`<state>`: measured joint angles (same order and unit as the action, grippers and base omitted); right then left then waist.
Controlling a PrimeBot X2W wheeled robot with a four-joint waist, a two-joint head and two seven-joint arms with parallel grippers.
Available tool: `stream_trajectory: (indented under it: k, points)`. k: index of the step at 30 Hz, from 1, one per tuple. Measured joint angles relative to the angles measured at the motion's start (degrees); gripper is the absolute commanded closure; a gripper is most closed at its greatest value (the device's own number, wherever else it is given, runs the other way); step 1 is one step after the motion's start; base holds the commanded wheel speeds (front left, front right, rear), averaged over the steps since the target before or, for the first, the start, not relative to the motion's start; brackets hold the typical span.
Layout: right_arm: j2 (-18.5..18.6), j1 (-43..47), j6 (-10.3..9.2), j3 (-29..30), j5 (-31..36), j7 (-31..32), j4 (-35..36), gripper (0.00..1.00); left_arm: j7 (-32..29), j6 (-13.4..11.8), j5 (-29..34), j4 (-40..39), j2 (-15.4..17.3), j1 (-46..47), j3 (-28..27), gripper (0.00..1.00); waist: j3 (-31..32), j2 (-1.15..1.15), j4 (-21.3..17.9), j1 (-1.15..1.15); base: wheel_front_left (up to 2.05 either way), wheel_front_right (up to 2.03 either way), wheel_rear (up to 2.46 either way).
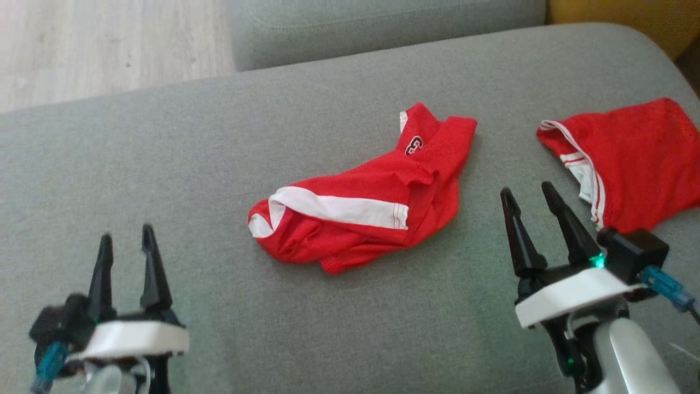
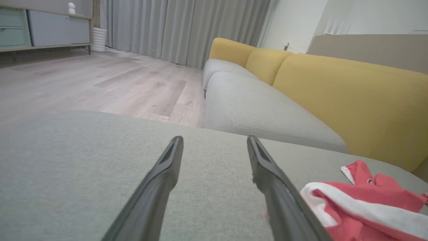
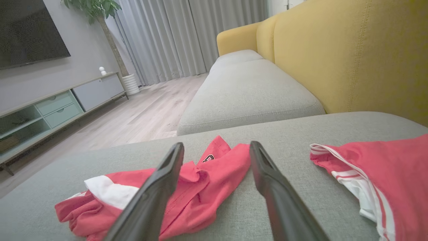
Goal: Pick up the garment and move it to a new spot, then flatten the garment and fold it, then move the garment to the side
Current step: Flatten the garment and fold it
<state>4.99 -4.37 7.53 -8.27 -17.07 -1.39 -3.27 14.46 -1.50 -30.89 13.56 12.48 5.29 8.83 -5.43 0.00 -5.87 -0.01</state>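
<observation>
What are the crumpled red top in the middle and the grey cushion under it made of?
The crumpled red garment looks like thin sports mesh, probably polyester: it has a fine dotted texture, soft floppy folds and a sewn-in white stripe. The grey cushion looks like woven upholstery cloth with a matt finish, since a fine weave shows up close.

garment (image 1: 355,232): red, white stripe | crumpled | centre of grey cushion (image 1: 219,142)

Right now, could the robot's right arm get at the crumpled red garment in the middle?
Probably yes: the right gripper is open, the crumpled garment lies just ahead to its left, with only bare grey cushion between them.
</observation>
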Motion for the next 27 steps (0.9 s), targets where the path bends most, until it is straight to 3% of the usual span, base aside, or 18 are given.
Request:
stream_trajectory:
  k: [6, 11, 14, 25, 26, 27]
  points:
    - [0.65, 2.52, 0.00, -0.64, -0.01, 2.14, -0.02, 0.00, 0.00, 1.02, 3.50, -0.40, -1.23, -4.70, -3.24, 0.00, 1.89, 0.00, 0.85, -0.01, 0.00, 0.00, 0.00]
    - [0.41, 1.62, 0.00, -7.81, -2.64, 6.52, -1.70, 0.00, 0.00, 1.55, 4.80, -0.78, -2.58, -5.15, -3.31, 0.00, 1.73, 0.00, 1.38, 0.00, 0.00, 0.00, 0.00]
    - [-0.10, -3.60, 0.00, -12.54, -5.26, 10.29, -6.88, 0.00, 0.00, 2.08, 5.26, -0.88, -2.94, -4.97, -3.25, 0.00, 0.72, 0.00, 2.08, 0.01, 0.00, 0.00, 0.00]
    - [-0.94, -15.53, 0.00, -17.05, -9.75, 16.12, -22.93, 0.00, 0.00, 3.75, 6.26, 0.81, -3.79, -0.76, -3.24, 0.00, -2.57, 0.00, 5.82, 0.01, 0.00, 0.00, 0.00]
    - [-0.97, -15.99, 0.00, -17.48, -10.15, 15.62, -23.40, 1.00, 0.00, 3.86, 6.28, 0.89, -3.85, -0.76, -3.27, 0.00, -2.75, 0.00, 6.01, 0.01, 0.00, 0.00, 0.00]
    - [-0.97, -16.47, 0.00, -17.86, -10.20, 15.22, -23.68, 1.00, 0.00, 3.87, 6.47, 1.01, -3.86, -0.76, -3.33, 0.00, -2.85, 0.00, 6.14, 0.01, 0.00, 0.00, 0.00]
